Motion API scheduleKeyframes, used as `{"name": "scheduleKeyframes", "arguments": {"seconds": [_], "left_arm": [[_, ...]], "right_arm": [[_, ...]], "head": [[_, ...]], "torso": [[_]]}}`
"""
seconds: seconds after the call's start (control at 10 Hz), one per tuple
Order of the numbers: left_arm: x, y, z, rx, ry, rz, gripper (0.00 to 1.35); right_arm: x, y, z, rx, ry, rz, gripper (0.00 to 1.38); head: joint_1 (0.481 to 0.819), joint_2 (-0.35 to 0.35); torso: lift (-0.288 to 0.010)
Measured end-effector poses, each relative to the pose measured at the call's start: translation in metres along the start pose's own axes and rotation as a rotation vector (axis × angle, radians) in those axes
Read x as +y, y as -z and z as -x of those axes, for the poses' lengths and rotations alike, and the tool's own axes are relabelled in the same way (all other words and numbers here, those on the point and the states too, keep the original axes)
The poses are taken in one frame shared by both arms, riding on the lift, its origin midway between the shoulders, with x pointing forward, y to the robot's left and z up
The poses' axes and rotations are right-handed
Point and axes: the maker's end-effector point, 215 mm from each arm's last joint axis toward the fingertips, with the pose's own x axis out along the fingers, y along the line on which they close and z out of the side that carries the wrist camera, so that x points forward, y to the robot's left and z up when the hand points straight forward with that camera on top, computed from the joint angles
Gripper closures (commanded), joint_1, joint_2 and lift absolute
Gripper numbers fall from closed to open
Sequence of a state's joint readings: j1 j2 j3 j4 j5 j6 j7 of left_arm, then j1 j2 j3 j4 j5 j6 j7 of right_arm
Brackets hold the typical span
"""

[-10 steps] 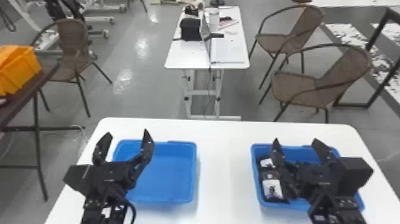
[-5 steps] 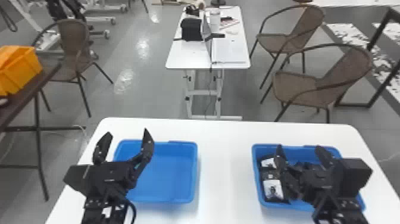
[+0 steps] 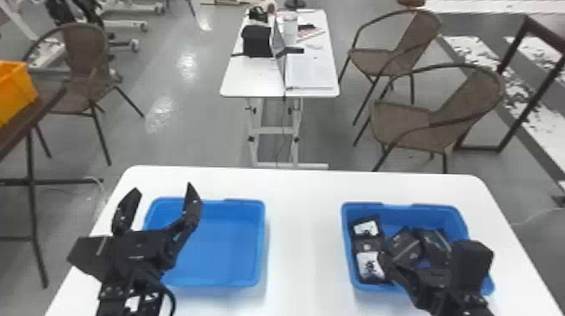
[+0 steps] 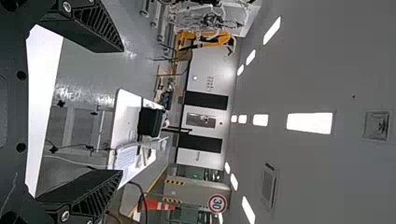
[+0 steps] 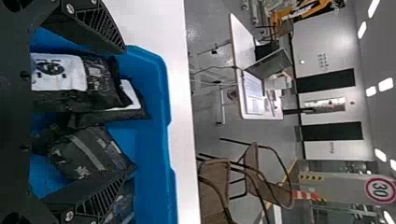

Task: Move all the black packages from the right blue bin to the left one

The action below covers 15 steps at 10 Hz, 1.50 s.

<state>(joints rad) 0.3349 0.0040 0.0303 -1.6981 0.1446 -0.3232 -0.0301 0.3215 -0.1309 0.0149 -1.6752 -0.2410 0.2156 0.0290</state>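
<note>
The right gripper (image 5: 125,112) has its fingers apart near the black packages (image 5: 91,151), likely so it can pinch one, while the left gripper (image 3: 163,188), spread too, is by the left bin (image 3: 227,248).

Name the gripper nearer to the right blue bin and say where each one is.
Right. The right gripper is over the right blue bin, its fingers apart at the black packages; the left gripper is across the table, by the left blue bin.
</note>
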Motion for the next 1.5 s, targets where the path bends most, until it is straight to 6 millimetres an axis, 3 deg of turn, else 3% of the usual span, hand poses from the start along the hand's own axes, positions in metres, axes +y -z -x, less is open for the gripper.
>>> {"name": "scheduleKeyframes", "arguments": {"seconds": [0.3, 0.8, 0.9, 1.0, 1.1, 1.2, 1.3, 1.5], "left_arm": [[0.000, 0.000, 0.001, -0.001, 0.000, 0.000, 0.10], [0.001, 0.000, 0.001, -0.003, -0.003, 0.000, 0.10], [0.000, 0.000, 0.001, -0.004, -0.003, 0.000, 0.10], [0.001, 0.000, 0.001, -0.005, -0.003, 0.000, 0.10], [0.001, 0.000, 0.001, -0.004, -0.003, 0.000, 0.11], [0.001, 0.000, 0.002, -0.004, -0.003, 0.000, 0.10], [0.001, 0.000, 0.002, -0.006, -0.003, 0.000, 0.11], [0.000, -0.001, 0.002, -0.011, -0.003, 0.002, 0.11]], "right_arm": [[-0.002, 0.035, -0.018, 0.100, -0.043, -0.018, 0.10], [-0.005, 0.065, -0.035, 0.186, -0.067, -0.028, 0.13], [-0.004, 0.068, -0.037, 0.194, -0.076, -0.028, 0.30], [-0.001, 0.071, -0.040, 0.202, -0.096, -0.027, 0.75], [0.003, 0.074, -0.044, 0.212, -0.122, -0.031, 0.96], [0.004, 0.077, -0.046, 0.220, -0.130, -0.044, 1.01], [0.007, 0.077, -0.047, 0.218, -0.132, -0.058, 1.21], [0.008, 0.072, -0.046, 0.190, -0.129, -0.107, 1.22]], "head": [[0.695, 0.017], [0.695, 0.018], [0.695, 0.020], [0.695, 0.023], [0.695, 0.029], [0.695, 0.031], [0.695, 0.034], [0.695, 0.036]], "torso": [[0.000], [0.000], [0.000], [0.000], [0.000], [0.000], [0.000], [0.000]]}}
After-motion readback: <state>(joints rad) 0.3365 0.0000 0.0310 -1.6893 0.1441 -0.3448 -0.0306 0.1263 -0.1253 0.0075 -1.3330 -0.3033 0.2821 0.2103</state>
